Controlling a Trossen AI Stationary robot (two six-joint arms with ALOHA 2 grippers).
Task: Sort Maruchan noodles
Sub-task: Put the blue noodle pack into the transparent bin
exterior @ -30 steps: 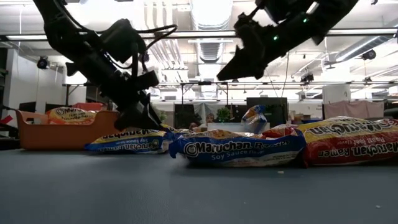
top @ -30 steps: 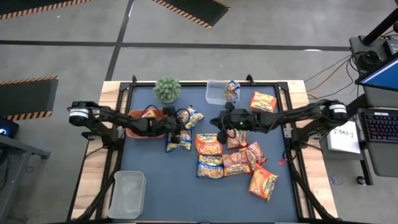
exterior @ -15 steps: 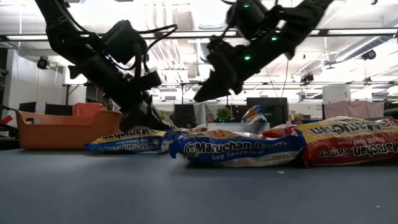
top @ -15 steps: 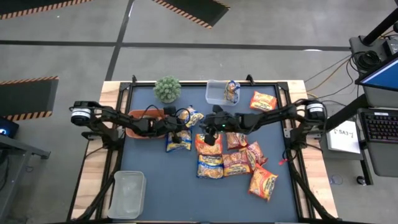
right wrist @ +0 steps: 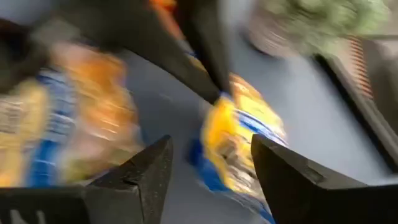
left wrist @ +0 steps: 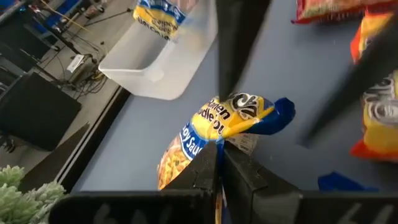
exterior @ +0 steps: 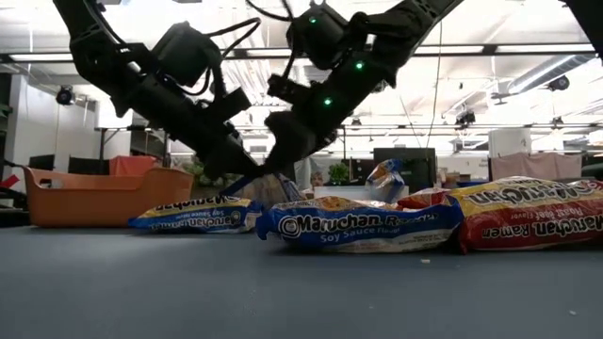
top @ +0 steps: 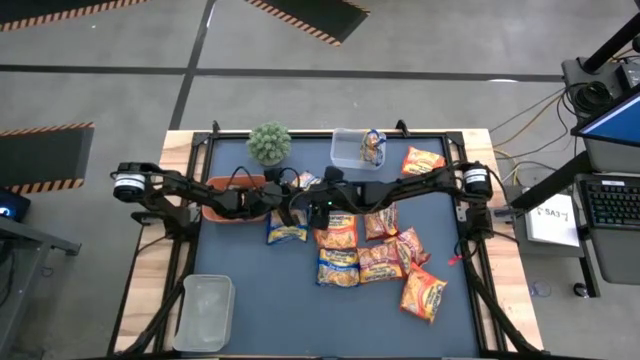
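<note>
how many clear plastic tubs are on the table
2: the far tub sits at the table's far edge beside the plant, with a packet in it; the near tub is at the near left corner.

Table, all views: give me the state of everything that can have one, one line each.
left gripper: shut on blue-and-yellow packet, lifted by one edge.
right gripper: open, facing that packet.
far clear tub: holds one packet.
near clear tub: empty.
orange tray: contents hidden by the left arm.
</note>
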